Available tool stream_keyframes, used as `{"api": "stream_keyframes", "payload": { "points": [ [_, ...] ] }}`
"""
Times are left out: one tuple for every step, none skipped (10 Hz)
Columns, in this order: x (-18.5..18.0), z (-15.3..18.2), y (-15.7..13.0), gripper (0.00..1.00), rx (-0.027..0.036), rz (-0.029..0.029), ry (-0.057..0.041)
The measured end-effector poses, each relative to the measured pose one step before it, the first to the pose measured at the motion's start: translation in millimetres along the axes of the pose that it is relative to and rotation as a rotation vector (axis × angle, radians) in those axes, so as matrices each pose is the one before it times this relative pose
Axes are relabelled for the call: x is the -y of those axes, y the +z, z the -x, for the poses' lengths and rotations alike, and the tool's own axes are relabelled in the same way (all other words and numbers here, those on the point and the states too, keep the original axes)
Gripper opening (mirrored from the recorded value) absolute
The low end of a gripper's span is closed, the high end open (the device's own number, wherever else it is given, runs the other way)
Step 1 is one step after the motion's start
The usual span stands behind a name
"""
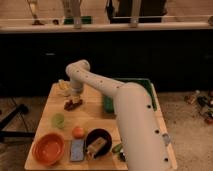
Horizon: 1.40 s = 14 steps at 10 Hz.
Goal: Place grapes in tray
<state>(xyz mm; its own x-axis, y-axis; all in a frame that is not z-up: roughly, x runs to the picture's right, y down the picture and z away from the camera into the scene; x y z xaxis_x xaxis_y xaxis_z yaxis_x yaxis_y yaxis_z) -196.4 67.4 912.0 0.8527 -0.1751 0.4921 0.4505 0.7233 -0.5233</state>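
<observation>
The grapes (72, 104), a small dark reddish bunch, lie on the wooden table (95, 112) near its far left. My gripper (75, 98) points straight down at the top of the bunch, shut above it, and the grapes rest on the table. The white arm (130, 115) runs from the lower right up to that spot. The green tray (147, 86) sits at the table's far right, mostly hidden behind the arm.
An orange bowl (48, 148) stands at the front left. Beside it are a blue item (77, 149) and a black bowl (98, 142) holding a brown object. A round orange fruit (77, 131), a pale green item (58, 120) and a yellow object (63, 86) lie nearby.
</observation>
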Motion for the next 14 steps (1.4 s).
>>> {"api": "stream_keyframes", "payload": {
  "points": [
    [0.92, 0.51, -0.68, 0.0, 0.00772, 0.00855, -0.00302],
    [1.04, -1.02, -1.86, 0.0, 0.00619, 0.00793, 0.00077],
    [1.72, -0.62, -3.17, 0.0, 0.00596, 0.00041, 0.00348],
    [-0.62, -2.53, -2.29, 0.0, 0.00305, 0.00726, 0.00571],
    [-0.06, -2.79, -1.3, 0.0, 0.00138, 0.00908, 0.00594],
    [1.14, -0.85, -1.78, 0.0, 0.00196, 0.00482, 0.00421],
    [0.2, -0.79, -1.33, 0.0, -0.0012, 0.00609, 0.00342],
    [-0.23, -2.28, -3.46, 0.0, -0.00094, 0.00677, 0.00757],
    [-0.05, -1.49, -2.87, 0.0, -0.00074, 0.00128, 0.00426],
    [0.61, -1.99, -4.57, 0.0, -0.00267, -0.00079, 0.00557],
    [1.35, -0.95, -5.55, 0.0, -0.00439, -0.00021, 0.00491],
    [2.5, -0.53, -4.31, 0.0, -0.00347, -0.00473, 0.00391],
    [2.64, -2.19, -5.52, 0.0, -0.00634, -0.00477, 0.00581],
    [1.96, -1.5, -3.74, 0.0, -0.00494, -0.00234, 0.00395]
  ]
}}
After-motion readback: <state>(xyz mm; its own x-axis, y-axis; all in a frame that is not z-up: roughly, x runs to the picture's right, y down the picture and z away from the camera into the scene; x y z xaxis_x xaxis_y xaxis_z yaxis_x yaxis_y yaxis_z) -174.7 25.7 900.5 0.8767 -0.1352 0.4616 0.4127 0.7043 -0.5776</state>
